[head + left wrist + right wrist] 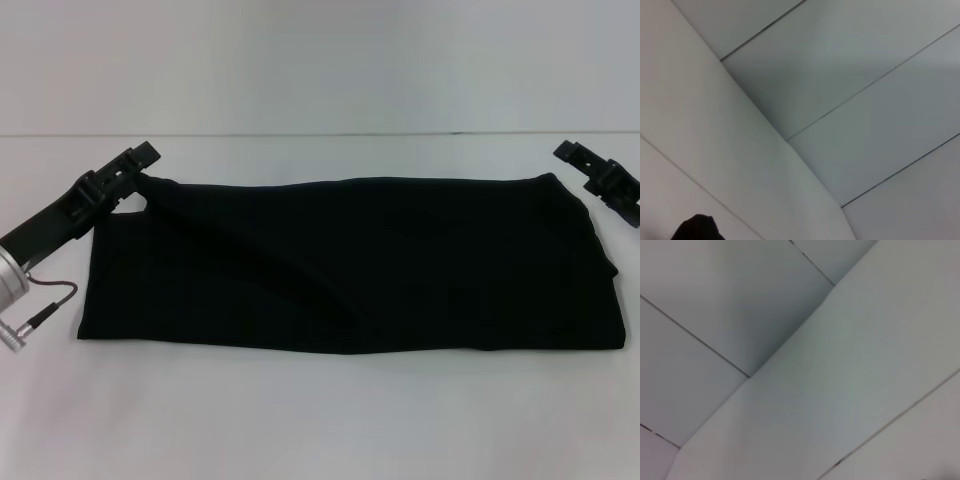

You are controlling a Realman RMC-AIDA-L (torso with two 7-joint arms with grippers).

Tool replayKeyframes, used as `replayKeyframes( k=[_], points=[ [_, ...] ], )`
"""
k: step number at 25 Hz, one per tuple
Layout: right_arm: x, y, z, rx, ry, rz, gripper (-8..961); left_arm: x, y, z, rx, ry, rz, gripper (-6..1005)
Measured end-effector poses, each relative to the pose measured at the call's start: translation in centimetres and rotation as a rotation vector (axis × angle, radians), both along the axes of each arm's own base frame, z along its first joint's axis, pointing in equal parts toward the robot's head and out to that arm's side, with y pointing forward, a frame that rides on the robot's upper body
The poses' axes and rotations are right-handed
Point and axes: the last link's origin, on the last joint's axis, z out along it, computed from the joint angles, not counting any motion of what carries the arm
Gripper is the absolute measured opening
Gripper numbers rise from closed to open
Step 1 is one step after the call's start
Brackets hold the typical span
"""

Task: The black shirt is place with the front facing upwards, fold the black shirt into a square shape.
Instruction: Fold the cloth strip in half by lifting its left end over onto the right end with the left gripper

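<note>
White worktop (pixel 320 430) carries the black shirt (pixel 350 270), folded into a long band across its middle, its far-left corner pinched in the left gripper (pixel 147 160), while the right gripper (pixel 600 170) hovers beside the far-right corner, grip unclear.

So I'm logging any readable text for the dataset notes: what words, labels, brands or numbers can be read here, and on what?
None can be read.
The black shirt lies folded on the white table, showing only plain black cloth; no lettering or label is visible.
The left gripper and right gripper carry no legible markings.
</note>
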Motion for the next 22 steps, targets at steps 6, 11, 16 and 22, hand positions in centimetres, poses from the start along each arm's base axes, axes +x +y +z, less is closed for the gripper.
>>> replayKeyframes(
  k=[6,11,16,22],
  points=[
    [-2.0,-3.3,0.1,-0.012,-0.112,0.373,898,0.3,-1.1,1.1,-0.067,-0.007,-0.094,828],
    [-4.7,-6.7,-1.8,-0.144,-0.261,0.773,887,-1.0,-4.5,3.4,-0.189,-0.101,-0.124,829],
    [-5.6,-9.1,-4.3,-0.209,-0.364,0.981,883,-2.5,-6.8,4.3,-0.227,-0.138,-0.076,834],
    [-5.7,-9.8,-5.6,-0.198,-0.431,1.048,884,-4.0,-7.3,3.9,-0.257,-0.085,0.015,840]
  ],
)
